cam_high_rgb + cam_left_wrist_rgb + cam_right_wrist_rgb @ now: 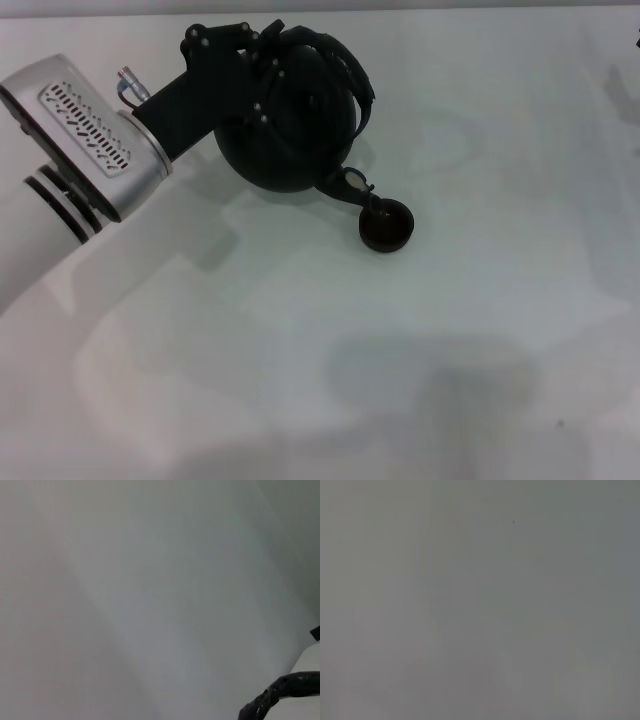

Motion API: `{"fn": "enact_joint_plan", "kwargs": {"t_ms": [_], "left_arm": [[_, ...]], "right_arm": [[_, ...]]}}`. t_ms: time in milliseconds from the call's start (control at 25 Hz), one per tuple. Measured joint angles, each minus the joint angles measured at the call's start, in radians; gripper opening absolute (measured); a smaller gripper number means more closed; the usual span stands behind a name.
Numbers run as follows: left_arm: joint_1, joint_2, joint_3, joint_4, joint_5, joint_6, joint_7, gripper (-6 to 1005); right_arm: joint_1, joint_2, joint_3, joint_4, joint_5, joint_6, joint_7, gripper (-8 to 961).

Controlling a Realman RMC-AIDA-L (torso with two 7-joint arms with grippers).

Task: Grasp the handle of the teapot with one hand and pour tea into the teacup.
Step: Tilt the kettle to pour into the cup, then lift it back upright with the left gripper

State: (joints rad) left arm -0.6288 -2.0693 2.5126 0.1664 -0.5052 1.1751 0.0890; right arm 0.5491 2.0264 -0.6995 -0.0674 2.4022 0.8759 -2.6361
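Head view: left gripper (268,62) clenched on handle (335,55), teapot (285,125) tilted at 11 o'clock of table (480,330). Spout (352,187) aimed toward 5 o'clock, over teacup (386,225) rim. Right gripper not seen.

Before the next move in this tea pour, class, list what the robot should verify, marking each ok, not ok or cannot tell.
1. Left pincer on the dark arched handle: ok.
2. Large round matte black teapot tilted: ok.
3. Short spout over the tiny round dark teacup: ok.
4. Teacup upright on the white table: ok.
5. Tea flowing: cannot tell.
6. Right pincer out of the way: ok, not in view.
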Motion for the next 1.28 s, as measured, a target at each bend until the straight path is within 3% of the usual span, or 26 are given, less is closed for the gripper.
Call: {"fn": "enact_joint_plan", "kwargs": {"t_ms": [1280], "left_arm": [[-0.003,0.002,0.0,-0.004,0.001,0.0,0.015,114]], "right_arm": [[0.001,0.0,0.0,0.0,0.0,0.0,0.001,845]]}}
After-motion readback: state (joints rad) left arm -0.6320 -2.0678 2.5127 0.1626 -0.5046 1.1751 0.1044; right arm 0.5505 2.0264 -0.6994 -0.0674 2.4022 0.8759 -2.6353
